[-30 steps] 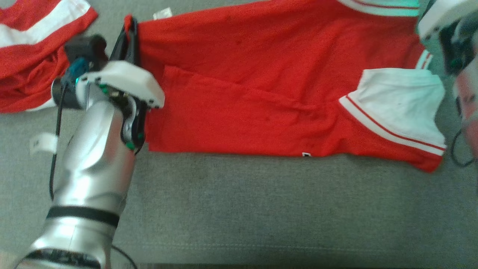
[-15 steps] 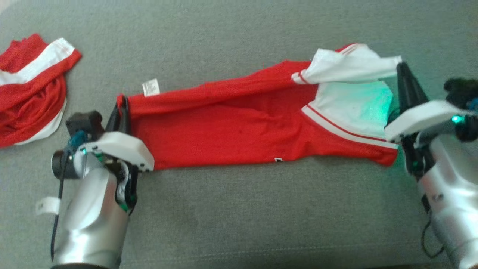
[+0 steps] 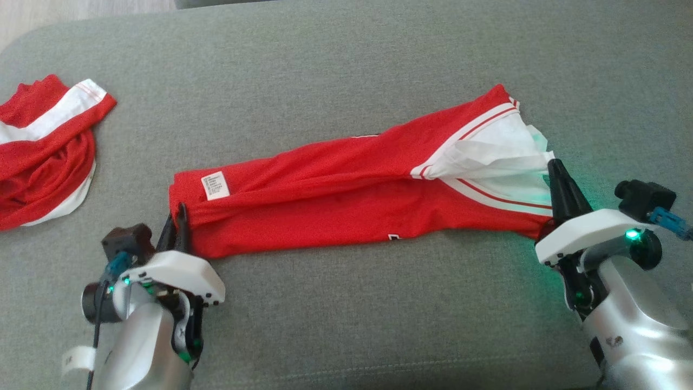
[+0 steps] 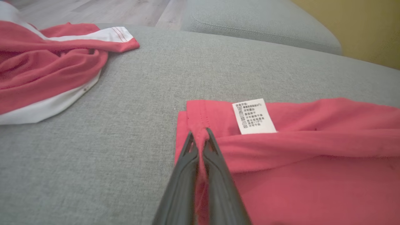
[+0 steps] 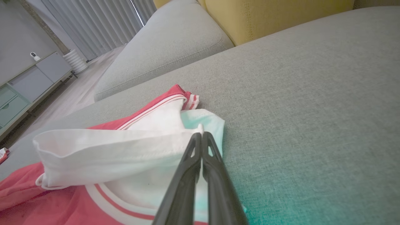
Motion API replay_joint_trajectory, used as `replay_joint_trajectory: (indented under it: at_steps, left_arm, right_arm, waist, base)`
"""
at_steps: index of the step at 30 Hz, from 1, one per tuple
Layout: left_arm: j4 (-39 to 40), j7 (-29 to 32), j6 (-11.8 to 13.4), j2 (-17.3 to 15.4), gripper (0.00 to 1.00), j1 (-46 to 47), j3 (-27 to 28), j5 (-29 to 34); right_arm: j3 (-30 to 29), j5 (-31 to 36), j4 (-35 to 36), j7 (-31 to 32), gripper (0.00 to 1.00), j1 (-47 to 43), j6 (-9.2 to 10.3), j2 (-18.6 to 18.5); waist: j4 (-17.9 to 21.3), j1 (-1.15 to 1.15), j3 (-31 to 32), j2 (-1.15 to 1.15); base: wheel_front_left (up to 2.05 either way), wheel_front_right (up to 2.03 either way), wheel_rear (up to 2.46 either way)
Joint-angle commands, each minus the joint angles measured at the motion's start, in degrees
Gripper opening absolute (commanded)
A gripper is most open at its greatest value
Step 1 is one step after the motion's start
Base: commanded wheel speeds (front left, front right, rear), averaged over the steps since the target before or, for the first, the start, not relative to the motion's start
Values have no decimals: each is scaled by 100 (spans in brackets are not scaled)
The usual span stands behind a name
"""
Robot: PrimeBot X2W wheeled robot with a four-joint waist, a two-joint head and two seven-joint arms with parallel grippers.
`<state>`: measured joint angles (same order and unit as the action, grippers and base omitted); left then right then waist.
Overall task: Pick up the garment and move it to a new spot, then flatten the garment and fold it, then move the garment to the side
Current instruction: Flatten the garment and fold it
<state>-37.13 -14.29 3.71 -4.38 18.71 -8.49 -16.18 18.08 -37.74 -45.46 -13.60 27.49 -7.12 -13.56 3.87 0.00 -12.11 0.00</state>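
Change, view: the head camera has shifted since the earlier frame, so the whole picture sits differently.
Change, cloth: the care label [image 3: 215,186] now lies on top of the red garment [image 3: 335,208] near its left end. Earlier it stuck out past the far edge onto the cushion. The white panel [image 3: 487,157] is now drawn in towards the right gripper.
Left gripper [image 3: 178,219]: fingers pressed together. In the left wrist view [image 4: 198,136] they pinch a ridge of red hem just beside the label.
Right gripper [image 3: 555,168]: fingers pressed together, nipping the edge of the white panel [image 5: 125,147].
Garment position: a long narrow band flat on the grey sofa cushion [image 3: 346,65], running between the two grippers.
Nearby: a second red-and-white garment [image 3: 43,157], crumpled at the far left, well apart.
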Motion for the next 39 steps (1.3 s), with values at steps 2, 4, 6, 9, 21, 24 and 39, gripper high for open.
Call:
replay_joint_trajectory:
  at_steps: [2,4,6,9,21,24,39]
  left_arm:
    - [326,-71,9,-52,100,-42,324,81]
    - [518,-71,50,-14,100,-143,431,134]
    - [780,-71,108,21,100,-288,546,214]
    - [1150,-71,148,75,100,-568,675,307]
    - [1591,-71,146,148,100,-994,388,261]
    - [1621,-71,195,149,100,-983,281,186]
    - [1657,-71,256,149,100,-885,13,98]
  right_arm:
    - [-22,55,93,22,94,-58,-36,55]
    - [-99,93,110,7,100,-55,-36,100]
    - [-218,165,171,-32,100,-35,-36,114]
    - [-392,306,271,-73,100,-29,-36,116]
    - [-846,948,-422,492,100,176,-36,72]
    - [-971,1045,-726,619,100,244,-36,126]
    - [-694,627,-705,907,0,180,-36,321]
  waist:
    - [-22,0,7,0]
    - [-29,0,22,0]
    - [-42,0,46,0]
    - [-109,0,101,0]
    - [-766,0,60,0]
    - [-887,0,4,0]
    - [-838,0,-106,0]
  base:
    - [0,0,0]
    - [0,0,0]
    - [0,0,0]
    - [0,0,0]
    - [0,0,0]
    - [0,0,0]
    - [0,0,0]
